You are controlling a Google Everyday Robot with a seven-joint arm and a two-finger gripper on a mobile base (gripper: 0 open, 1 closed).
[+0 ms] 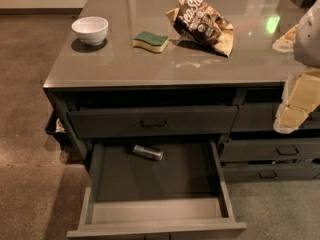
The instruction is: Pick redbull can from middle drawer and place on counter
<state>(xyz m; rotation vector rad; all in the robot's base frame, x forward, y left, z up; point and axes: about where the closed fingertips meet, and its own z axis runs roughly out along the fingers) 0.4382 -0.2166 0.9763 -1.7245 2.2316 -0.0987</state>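
The redbull can (pixel 148 152) lies on its side at the back of the open middle drawer (pixel 155 211), on the grey inner floor. The drawer is pulled far out below the counter (pixel 150 59). My gripper (pixel 295 106) shows as pale cream parts at the right edge of the view, in front of the right-hand drawers, above and well to the right of the can. It holds nothing that I can see.
On the counter stand a white bowl (pixel 90 30), a green and yellow sponge (pixel 151 41) and a brown snack bag (pixel 202 23). A shut drawer with a small bar handle (pixel 153 124) sits above the open one. Narrower handled drawers (pixel 272 151) are at the right.
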